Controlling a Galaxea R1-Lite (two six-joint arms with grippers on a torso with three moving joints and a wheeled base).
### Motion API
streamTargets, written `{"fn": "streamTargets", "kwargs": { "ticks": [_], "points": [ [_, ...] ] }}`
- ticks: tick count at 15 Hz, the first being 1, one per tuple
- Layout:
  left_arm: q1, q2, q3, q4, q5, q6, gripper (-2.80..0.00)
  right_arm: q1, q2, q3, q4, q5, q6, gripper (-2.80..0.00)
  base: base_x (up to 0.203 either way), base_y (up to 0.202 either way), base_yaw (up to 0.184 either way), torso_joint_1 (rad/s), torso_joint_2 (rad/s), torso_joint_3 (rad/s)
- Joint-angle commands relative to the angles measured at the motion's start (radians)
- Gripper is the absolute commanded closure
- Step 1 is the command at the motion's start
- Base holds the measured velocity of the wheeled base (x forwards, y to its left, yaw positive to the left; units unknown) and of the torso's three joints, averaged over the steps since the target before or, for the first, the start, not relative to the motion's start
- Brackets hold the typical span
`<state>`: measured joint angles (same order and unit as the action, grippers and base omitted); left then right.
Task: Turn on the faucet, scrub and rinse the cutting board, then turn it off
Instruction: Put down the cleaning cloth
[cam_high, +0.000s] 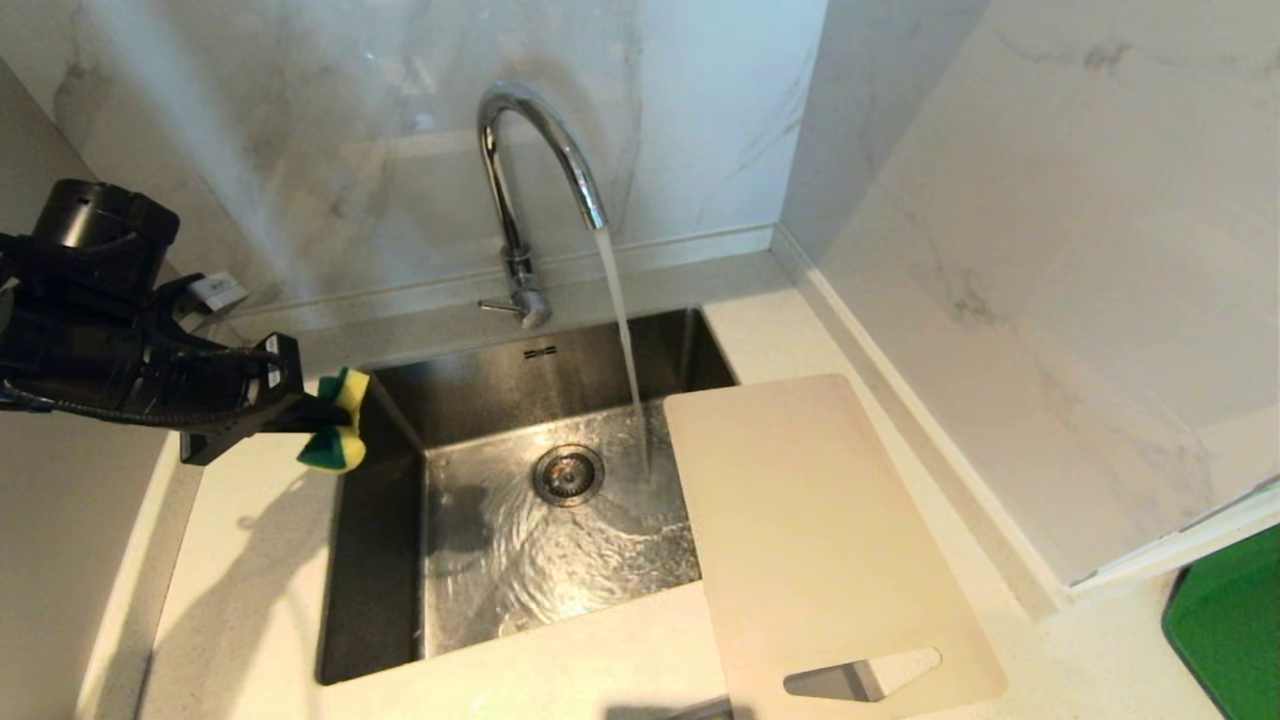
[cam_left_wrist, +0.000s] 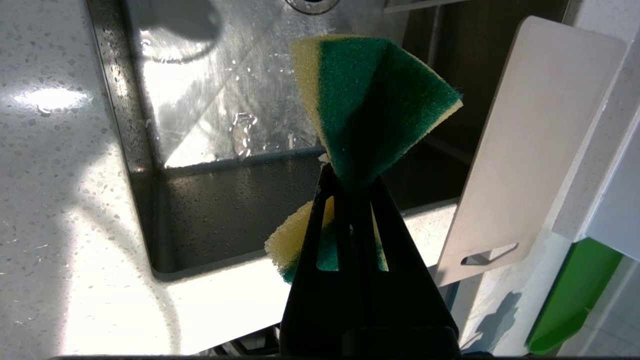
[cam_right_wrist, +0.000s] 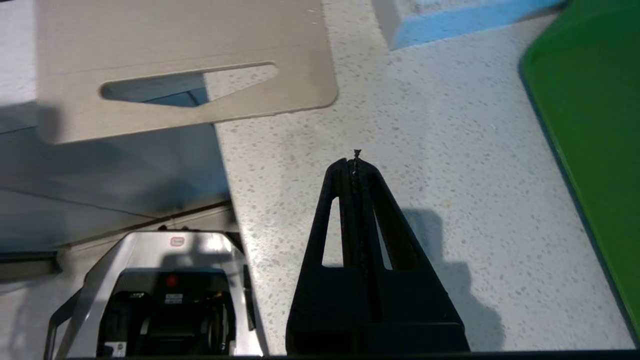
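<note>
On the speckled pale tabletop (cam_high: 250, 560), a steel sink (cam_high: 380, 560) takes water from the arched chrome faucet (cam_high: 520, 150); the thin cream cutting board (cam_high: 810, 540) overlaps its right rim. Left hand (cam_high: 325, 415) pinches a yellow-green sponge (cam_high: 338, 420); right hand (cam_right_wrist: 355, 160) is closed, empty.

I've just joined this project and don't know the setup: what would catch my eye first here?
Water pours from the tall chrome gooseneck faucet into the steel sink. At the sink's left edge, the left pincer pinches a folded green-and-yellow sponge. A large cream-white plastic cutting board lies across the sink's right rim.
</note>
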<state>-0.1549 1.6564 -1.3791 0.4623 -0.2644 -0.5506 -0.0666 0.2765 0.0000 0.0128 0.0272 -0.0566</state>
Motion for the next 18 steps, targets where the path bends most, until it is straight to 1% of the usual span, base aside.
{"fn": "streamTargets", "kwargs": {
  "ticks": [1,3,5,6,10,18],
  "points": [
    [0.000,0.002,0.000,0.002,-0.001,-0.003,0.00,0.038,-0.024,0.001,-0.001,-0.001,0.015,0.00,0.000,0.000,0.000,0.000,0.00,0.000],
    [0.000,0.002,0.006,0.002,-0.001,-0.003,0.00,0.040,-0.052,0.001,-0.002,-0.022,0.052,0.00,0.000,0.000,0.000,0.000,0.00,0.000],
    [0.000,0.008,0.006,0.002,0.001,-0.002,0.00,0.067,-0.126,0.001,-0.004,-0.023,0.050,0.00,0.000,0.000,0.000,0.000,0.00,0.000],
    [0.000,0.011,0.005,0.001,0.001,-0.002,0.00,0.079,-0.133,0.002,-0.005,-0.023,0.049,0.00,0.000,0.000,0.000,0.000,0.00,0.000],
    [0.000,0.005,0.008,0.002,-0.001,-0.003,0.00,0.074,-0.276,0.002,-0.004,-0.023,0.048,0.00,0.000,0.000,0.000,0.000,0.00,0.000],
    [0.000,-0.006,0.000,0.004,0.014,0.012,0.00,0.073,-0.277,0.002,-0.002,-0.026,0.055,0.00,0.000,0.000,0.000,0.000,0.00,0.000]
  ]
}}
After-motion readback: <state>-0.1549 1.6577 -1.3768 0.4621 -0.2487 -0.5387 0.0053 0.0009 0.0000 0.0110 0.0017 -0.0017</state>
